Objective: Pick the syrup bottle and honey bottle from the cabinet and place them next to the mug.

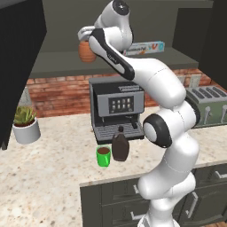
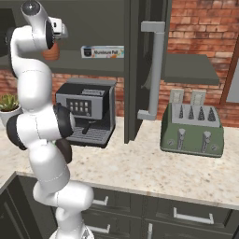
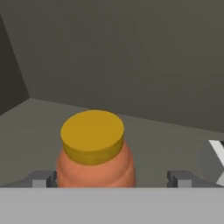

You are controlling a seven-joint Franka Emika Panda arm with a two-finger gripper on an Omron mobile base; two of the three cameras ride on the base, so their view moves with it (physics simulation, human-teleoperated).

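Gripper (image 3: 112,178) spread wide, fingers either side of the honey (image 3: 95,153), not pinching yet. Honey stands upright on the cabinet (image 1: 53,60) shelf, arm reaching up to it. Syrup (image 1: 120,145) stands on the counter touching or just beside the mug (image 1: 103,156), so likely that half's done.

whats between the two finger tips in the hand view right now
The honey bottle stands between the open gripper's finger tips in the hand view, nearer the left one, on the cabinet shelf.
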